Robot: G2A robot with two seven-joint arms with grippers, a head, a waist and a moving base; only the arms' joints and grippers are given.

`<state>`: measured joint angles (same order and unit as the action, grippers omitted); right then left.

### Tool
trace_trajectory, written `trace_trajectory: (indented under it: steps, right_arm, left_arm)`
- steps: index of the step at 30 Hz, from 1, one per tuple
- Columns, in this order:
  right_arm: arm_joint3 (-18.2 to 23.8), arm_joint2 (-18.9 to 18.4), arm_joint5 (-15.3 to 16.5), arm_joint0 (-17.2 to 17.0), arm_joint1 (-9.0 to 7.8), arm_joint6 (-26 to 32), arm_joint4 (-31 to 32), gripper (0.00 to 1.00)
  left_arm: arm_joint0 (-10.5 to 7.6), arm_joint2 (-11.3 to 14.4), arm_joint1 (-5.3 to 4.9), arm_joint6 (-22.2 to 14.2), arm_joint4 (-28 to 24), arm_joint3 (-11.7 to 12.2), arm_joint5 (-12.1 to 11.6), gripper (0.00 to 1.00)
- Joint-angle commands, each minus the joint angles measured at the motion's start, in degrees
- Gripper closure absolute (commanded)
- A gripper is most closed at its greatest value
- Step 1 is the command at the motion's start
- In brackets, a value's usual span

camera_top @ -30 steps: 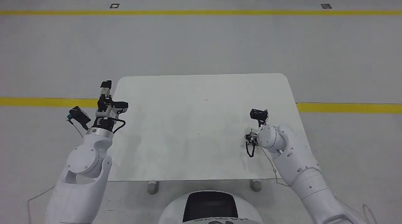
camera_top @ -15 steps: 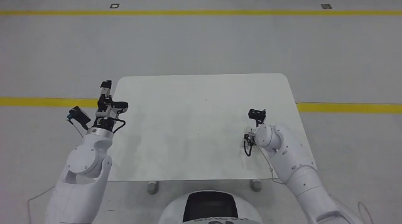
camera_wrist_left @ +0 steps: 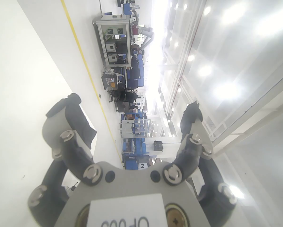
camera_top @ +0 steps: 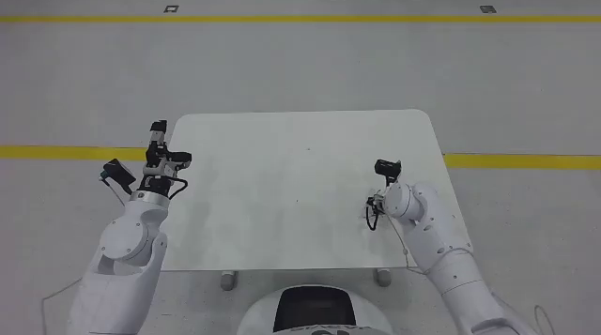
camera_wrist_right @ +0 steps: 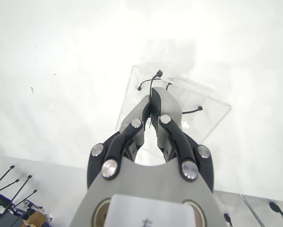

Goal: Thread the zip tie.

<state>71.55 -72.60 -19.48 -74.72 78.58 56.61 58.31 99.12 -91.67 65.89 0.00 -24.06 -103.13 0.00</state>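
A black zip tie (camera_wrist_right: 153,81) is pinched between the fingers of my right gripper (camera_wrist_right: 152,94), its head (camera_wrist_right: 159,73) sticking out past the tips. This gripper hangs just above a clear plastic box (camera_wrist_right: 217,109) on the white table (camera_top: 282,194), near the table's right edge. More black zip ties (camera_wrist_right: 191,111) lie inside the box. My left gripper (camera_wrist_left: 132,102) stands open and holds nothing; it points level and away at the table's left edge (camera_top: 156,143).
The table's white top stretches bare between the two arms. A yellow floor line (camera_top: 300,19) runs beyond the table. Thin black stands (camera_wrist_right: 11,185) show past the table's edge in the right wrist view.
My right wrist has shifted a little left and back again near the table's right edge, and has just shut on the zip tie. The left arm has kept still.
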Motion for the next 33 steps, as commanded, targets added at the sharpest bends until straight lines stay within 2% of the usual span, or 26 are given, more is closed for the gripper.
trace_trajectory:
  steps: [1, 6, 11, 14, 24, 27, 29, 33]
  right_arm:
    - [2.89, -1.5, 0.0, -1.16, -0.23, 1.07, -0.2, 1.0]
    - [10.04, -5.31, 0.55, -4.36, -0.97, 3.58, -2.9, 1.0]
    - [14.08, -10.3, 4.54, -6.86, -1.74, 5.41, -10.41, 1.0]
    - [14.8, -12.55, 7.96, -7.69, -1.98, 5.51, -15.97, 1.0]
    - [14.89, -12.54, 8.14, -7.73, -1.98, 4.99, -15.97, 1.0]
    - [16.9, -13.35, 12.45, -9.29, -2.21, -1.13, -16.17, 1.0]
    - [18.01, -15.35, 15.75, -10.44, -2.47, -3.86, -18.97, 1.0]
    - [17.29, -18.4, 19.73, -10.72, -3.02, -5.94, -22.55, 1.0]
  left_arm:
    - [0.0, 0.0, 0.0, 0.0, 0.0, 0.0, 0.0, 0.0]
    - [0.0, 0.0, 0.0, 0.0, 0.0, 0.0, 0.0, 0.0]
    - [0.0, 0.0, 0.0, 0.0, 0.0, 0.0, 0.0, 0.0]
    - [0.0, 0.0, 0.0, 0.0, 0.0, 0.0, 0.0, 0.0]
    - [0.0, 0.0, 0.0, 0.0, 0.0, 0.0, 0.0, 0.0]
    - [0.0, 0.0, 0.0, 0.0, 0.0, 0.0, 0.0, 0.0]
    - [0.0, 0.0, 0.0, 0.0, 0.0, 0.0, 0.0, 0.0]
    - [0.0, 0.0, 0.0, 0.0, 0.0, 0.0, 0.0, 0.0]
